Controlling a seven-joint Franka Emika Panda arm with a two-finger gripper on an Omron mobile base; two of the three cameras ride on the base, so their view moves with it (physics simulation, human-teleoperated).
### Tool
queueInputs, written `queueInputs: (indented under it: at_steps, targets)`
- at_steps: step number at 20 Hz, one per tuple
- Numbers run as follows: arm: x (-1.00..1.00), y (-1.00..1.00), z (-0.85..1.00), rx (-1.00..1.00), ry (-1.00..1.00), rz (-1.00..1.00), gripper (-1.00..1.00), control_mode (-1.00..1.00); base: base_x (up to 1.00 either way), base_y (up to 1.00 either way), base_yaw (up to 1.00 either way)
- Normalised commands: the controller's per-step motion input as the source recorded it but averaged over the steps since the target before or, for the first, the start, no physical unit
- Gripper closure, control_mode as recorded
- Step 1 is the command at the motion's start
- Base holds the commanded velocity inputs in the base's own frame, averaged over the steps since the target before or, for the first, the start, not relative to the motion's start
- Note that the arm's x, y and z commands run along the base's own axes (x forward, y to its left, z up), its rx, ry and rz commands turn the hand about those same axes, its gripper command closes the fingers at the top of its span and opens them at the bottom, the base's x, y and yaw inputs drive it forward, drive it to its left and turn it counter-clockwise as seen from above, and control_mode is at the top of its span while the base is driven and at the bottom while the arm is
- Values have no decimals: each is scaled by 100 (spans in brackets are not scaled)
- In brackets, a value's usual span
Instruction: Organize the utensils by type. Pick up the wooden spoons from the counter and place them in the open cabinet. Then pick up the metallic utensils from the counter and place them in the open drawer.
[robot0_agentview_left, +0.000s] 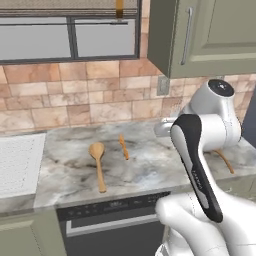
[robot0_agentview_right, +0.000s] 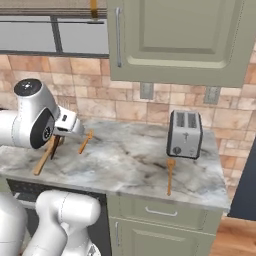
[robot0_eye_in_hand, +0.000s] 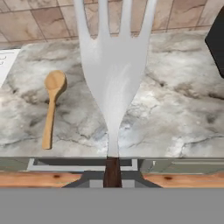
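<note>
— Silvery fork with a thin dark handle (robot0_eye_in_hand: 113, 74) rises right before the hand camera; its tine tips are cut off by the top edge.

— And the fingers (robot0_eye_in_hand: 112, 181)?

— Clamped on that dark handle; the tips themselves are hard to make out.

— Wooden spoons?

— Long orange-tan wooden spoon with a round bowl (robot0_agentview_left: 98, 163) lies on the grey-white marbled countertop (robot0_agentview_left: 150, 167), left of the fork in the hand view. Shorter slim wooden spoon (robot0_agentview_left: 123, 146) lies just beside it. From the right, the white arm partly hides the long one.
</note>
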Motion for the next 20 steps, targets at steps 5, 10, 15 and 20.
queueInputs:
  at_steps: [5,10,15,20]
  targets:
    - [0,0,0,0,0,0,100,100,-60,0,-5]
    - [0,0,0,0,0,0,100,100,-11,17,-27]
    - [0,0,0,0,0,0,100,100,-4,32,-74]
    - [0,0,0,0,0,0,100,100,-25,17,-88]
